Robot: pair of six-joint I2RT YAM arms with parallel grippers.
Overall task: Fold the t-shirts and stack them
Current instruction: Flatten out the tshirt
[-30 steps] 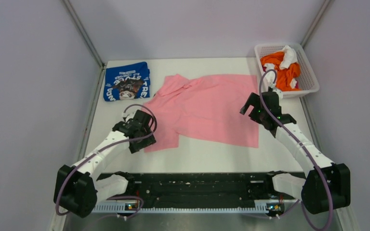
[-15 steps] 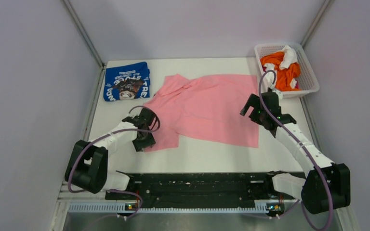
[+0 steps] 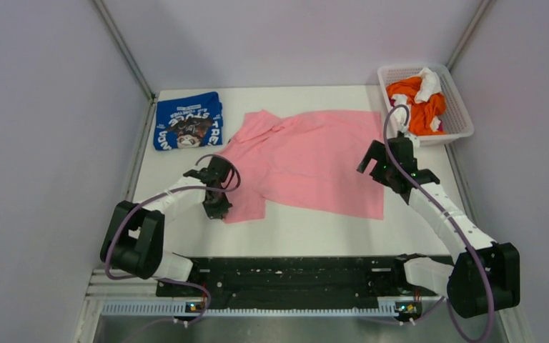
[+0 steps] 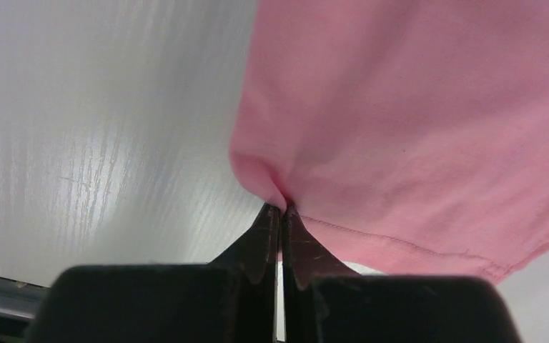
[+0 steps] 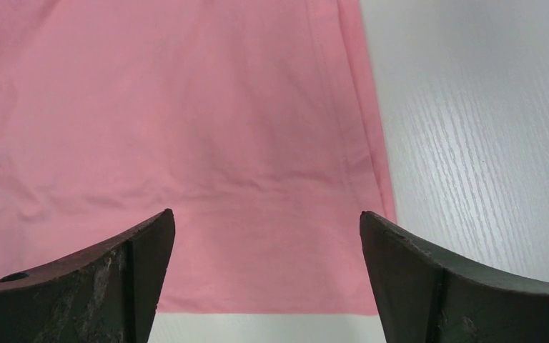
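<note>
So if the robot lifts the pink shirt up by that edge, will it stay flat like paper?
Probably not. The pink shirt puckers where the left end effector pinches its edge, so it looks soft and should droop and drag. It lies thin and creased on the table, so it is likely light.

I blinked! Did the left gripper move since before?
Yes. The left gripper slid slightly right, farther from the left edge of the table, and pinched the pink t-shirt.

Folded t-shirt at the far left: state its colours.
Royal blue folded t-shirt, white lettering, dark graphic; top external view.
</note>
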